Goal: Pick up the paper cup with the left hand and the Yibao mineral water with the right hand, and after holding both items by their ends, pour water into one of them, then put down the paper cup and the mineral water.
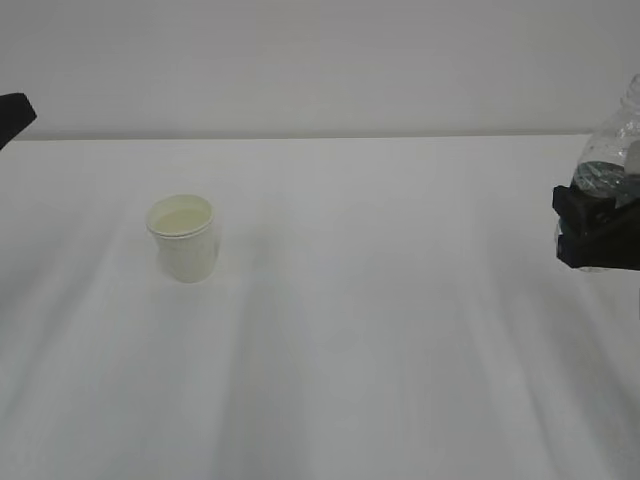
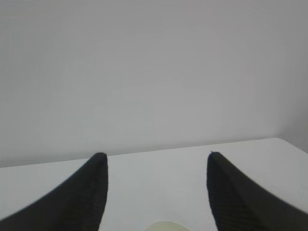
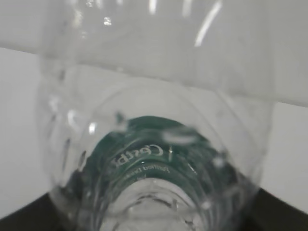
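The white paper cup [image 1: 183, 238] stands upright on the white table, left of centre; its rim [image 2: 166, 226] shows at the bottom edge of the left wrist view. My left gripper [image 2: 156, 192] is open and empty, its fingers spread apart well to the left of the cup; only a black tip [image 1: 14, 113] of it shows at the far left of the exterior view. My right gripper [image 1: 598, 232] at the far right edge is shut on the clear Yibao mineral water bottle [image 1: 611, 150], held off the table. The bottle [image 3: 154, 159] with its green label fills the right wrist view.
The white table [image 1: 380, 330] runs to a plain white wall behind. Nothing else stands on it between the cup and the bottle.
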`<state>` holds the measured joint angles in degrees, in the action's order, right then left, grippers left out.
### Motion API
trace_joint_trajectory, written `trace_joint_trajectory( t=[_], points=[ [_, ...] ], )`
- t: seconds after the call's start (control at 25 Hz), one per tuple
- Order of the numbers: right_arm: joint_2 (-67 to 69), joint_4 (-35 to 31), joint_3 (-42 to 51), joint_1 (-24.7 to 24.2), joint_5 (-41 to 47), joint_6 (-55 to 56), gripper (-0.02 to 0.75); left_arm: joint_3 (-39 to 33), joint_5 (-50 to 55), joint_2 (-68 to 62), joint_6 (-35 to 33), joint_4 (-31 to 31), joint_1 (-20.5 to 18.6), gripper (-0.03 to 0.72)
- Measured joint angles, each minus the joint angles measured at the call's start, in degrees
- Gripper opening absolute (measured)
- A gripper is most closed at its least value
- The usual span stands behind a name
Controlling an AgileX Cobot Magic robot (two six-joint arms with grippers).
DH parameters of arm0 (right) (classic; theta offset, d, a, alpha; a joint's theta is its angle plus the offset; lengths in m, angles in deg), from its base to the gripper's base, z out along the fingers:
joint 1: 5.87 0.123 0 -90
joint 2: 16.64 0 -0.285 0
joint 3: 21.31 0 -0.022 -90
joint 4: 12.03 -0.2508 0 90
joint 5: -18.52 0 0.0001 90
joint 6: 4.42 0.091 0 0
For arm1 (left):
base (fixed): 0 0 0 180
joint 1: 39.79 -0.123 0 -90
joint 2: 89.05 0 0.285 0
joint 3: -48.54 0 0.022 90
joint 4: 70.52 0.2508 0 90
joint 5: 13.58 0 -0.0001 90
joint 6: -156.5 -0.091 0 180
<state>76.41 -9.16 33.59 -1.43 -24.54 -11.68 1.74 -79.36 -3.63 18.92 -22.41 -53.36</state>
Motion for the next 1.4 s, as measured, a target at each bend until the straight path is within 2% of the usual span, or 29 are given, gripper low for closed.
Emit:
trace_joint_trajectory(
  t=[0.32,0.64,1.4],
  points=[
    [6.96,-4.13,-0.26,0.00,-8.62,0.00,0.445,0.00,0.00,0.00,0.00,-0.15,0.00,0.467],
    [15.48,-4.83,-0.39,0.00,-20.43,3.90,0.445,0.00,0.00,0.00,0.00,-0.39,0.00,0.467],
    [20.92,-5.31,-0.89,0.00,-21.34,6.23,0.445,0.00,0.00,0.00,0.00,1.05,0.00,0.467]
  ],
)
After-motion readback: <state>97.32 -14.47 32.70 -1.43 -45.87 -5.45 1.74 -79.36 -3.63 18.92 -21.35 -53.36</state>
